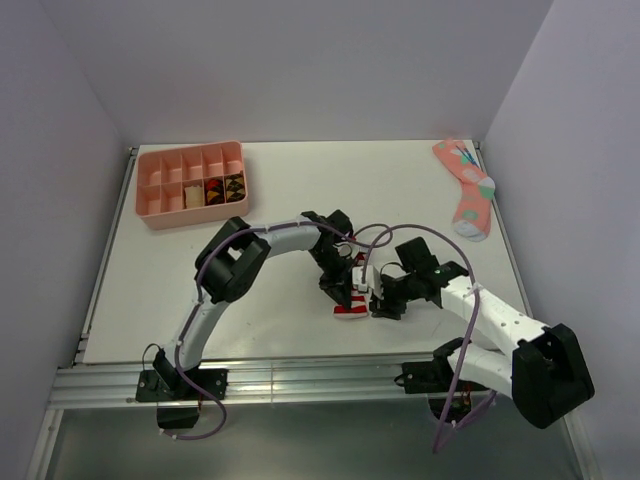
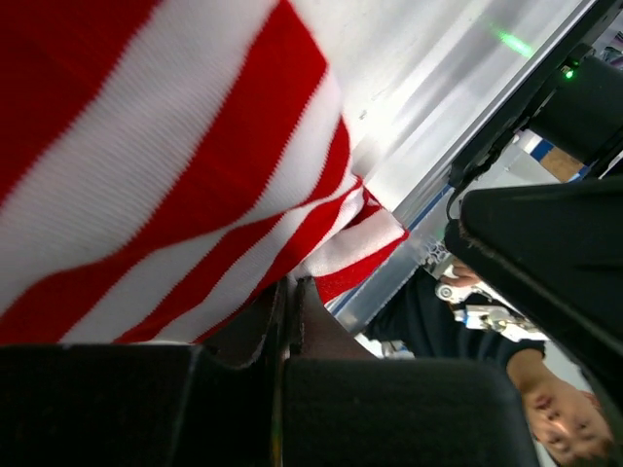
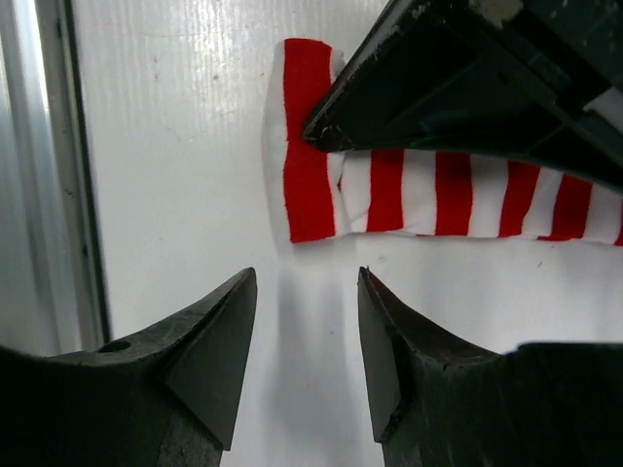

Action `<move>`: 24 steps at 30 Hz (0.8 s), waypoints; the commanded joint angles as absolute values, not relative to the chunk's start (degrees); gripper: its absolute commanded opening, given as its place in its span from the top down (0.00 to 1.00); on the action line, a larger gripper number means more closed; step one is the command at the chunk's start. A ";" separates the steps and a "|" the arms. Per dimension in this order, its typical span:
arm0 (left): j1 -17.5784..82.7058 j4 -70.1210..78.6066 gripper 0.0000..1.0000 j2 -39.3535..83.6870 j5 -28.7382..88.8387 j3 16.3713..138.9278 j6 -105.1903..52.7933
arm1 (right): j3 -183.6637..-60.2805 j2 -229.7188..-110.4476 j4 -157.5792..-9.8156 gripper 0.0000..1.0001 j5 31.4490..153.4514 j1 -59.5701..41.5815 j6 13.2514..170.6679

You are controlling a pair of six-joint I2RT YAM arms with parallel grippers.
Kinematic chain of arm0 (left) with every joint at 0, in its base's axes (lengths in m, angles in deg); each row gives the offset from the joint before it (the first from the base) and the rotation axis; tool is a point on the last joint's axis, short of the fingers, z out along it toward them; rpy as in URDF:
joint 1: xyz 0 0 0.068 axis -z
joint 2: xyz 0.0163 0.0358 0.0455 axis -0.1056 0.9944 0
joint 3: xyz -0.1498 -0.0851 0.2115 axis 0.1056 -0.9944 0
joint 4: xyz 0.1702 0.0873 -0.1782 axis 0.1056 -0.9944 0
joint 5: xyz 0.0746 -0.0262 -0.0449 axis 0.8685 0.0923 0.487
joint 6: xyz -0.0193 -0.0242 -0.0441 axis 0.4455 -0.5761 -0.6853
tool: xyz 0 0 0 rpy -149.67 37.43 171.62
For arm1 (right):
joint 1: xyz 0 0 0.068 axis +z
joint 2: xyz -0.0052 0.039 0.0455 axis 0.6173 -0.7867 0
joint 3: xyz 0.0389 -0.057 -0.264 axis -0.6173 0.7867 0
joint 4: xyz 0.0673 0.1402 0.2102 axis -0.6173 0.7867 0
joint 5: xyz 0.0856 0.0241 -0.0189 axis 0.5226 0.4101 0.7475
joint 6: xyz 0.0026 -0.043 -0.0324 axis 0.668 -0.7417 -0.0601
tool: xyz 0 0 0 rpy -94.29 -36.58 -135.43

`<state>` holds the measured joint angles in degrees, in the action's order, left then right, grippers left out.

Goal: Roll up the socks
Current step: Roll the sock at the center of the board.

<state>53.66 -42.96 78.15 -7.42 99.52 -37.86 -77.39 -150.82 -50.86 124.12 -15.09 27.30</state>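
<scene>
Nearest, the metal rail (image 3: 58,146) marks the near edge of the table (image 1: 140,300). Just beyond it the right gripper (image 3: 307,321) hovers low with its 2 fingers spread, holding nothing, beside the near end of the red-and-white striped sock (image 3: 389,190).

That sock lies flat at the table's near centre. Its long axis runs near to far, with the stripes crossing it, and its solid red end points at the near rail. A pink sock is also visible; no tan sock appears in any view.

The left gripper (image 2: 287,292) sits at the sock's near end with its fingers pressed together, apparently nipping the fabric.

The step in hand is judged to be the start of the roll. Next, the right gripper would need to close on the red end and turn it over toward the far side while the left holds the sock in place.

Well apart, the pink sock (image 1: 467,190) lies at far right and the pink tray (image 1: 143,195) at far left.
</scene>
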 commanded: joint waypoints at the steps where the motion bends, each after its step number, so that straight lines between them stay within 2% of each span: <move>1: 53.26 -47.87 1.00 81.41 -2.20 100.22 -35.27 | -76.14 -149.21 -56.43 0.47 119.36 -11.32 28.71; 11: 53.17 -46.55 1.00 82.46 -4.67 100.40 -37.12 | -72.79 -147.36 -62.84 0.52 113.38 -0.95 31.27; 24: 53.00 -46.29 1.00 83.17 -5.90 100.75 -37.21 | -71.21 -150.70 -67.50 0.53 108.63 5.99 32.85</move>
<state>52.81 -46.20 80.54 -11.51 100.50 -38.34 -72.01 -149.67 -64.37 110.50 4.79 32.17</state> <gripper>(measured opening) 0.034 0.468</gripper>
